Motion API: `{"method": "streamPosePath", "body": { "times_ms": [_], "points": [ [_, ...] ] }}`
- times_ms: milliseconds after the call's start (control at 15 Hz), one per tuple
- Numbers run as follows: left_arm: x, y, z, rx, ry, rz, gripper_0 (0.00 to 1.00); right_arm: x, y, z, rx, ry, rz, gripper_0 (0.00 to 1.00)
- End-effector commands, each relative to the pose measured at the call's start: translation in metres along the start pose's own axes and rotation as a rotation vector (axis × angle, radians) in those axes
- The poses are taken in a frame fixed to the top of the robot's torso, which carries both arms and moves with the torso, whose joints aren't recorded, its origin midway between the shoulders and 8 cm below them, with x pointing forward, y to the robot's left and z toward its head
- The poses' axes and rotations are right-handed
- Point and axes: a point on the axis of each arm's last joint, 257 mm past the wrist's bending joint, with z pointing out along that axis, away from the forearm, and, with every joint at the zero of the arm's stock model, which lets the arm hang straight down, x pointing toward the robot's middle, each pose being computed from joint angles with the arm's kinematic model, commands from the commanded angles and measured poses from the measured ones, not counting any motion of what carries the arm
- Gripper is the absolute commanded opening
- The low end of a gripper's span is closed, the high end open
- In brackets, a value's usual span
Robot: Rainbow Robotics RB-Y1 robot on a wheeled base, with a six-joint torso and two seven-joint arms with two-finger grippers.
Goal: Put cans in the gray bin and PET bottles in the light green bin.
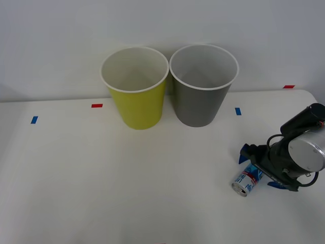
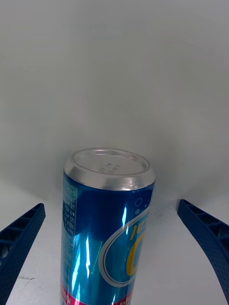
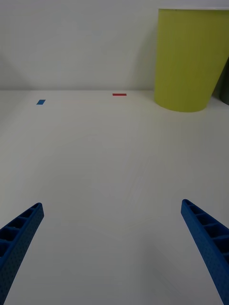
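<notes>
bins: the light green bin [image 1: 135, 86] and the gray bin [image 1: 203, 84] stand upright side by side at the back of the table [image 1: 127, 178], touching or nearly so, the light green bin to the left.
can: the drink can [image 1: 247, 179] lies on its side on the table toward the front right, before and to the right of the gray bin, well apart from both bins.
right gripper: the right gripper [image 1: 259, 170] sits low at the can, its jaws spread with one finger on each side of it.
tape marks: short tape marks [image 1: 96, 105] lie on the table left of the light green bin and right of the gray bin.
</notes>
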Motion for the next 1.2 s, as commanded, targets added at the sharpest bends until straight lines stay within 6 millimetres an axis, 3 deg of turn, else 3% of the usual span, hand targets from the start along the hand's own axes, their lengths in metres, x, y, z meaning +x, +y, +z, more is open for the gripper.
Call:
{"method": "streamPosePath", "body": {
  "times_ms": [67, 200, 267, 333, 400, 1200],
  "points": [
    [0.0, 0.0, 0.0, 0.0, 0.0, 0.0, 1.0, 0.0007, 0.0004, 0.0013, 0.005, -0.001, -0.004, 1.0],
    [0.0, 0.0, 0.0, 0.0, 0.0, 0.0, 1.0, 0.0014, -0.0006, 0.0025, 0.01, -0.003, -0.007, 1.0],
    [0.0, 0.0, 0.0, 0.0, 0.0, 0.0, 1.0, 0.0005, 0.0014, 0.0017, 0.006, -0.005, -0.007, 0.36],
    [0.0, 0.0, 0.0, 0.0, 0.0, 0.0, 1.0, 0.0002, 0.0013, 0.0017, 0.006, -0.007, -0.007, 0.05],
    [0.0, 0.0, 0.0, 0.0, 0.0, 0.0, 1.0, 0.0011, 0.0005, 0.0023, 0.008, -0.005, -0.008, 0.0],
    [0.0, 0.0, 0.0, 0.0, 0.0, 0.0, 1.0, 0.0055, 0.0071, -0.0003, -0.005, -0.043, -0.062, 0.0]
  ]
}}
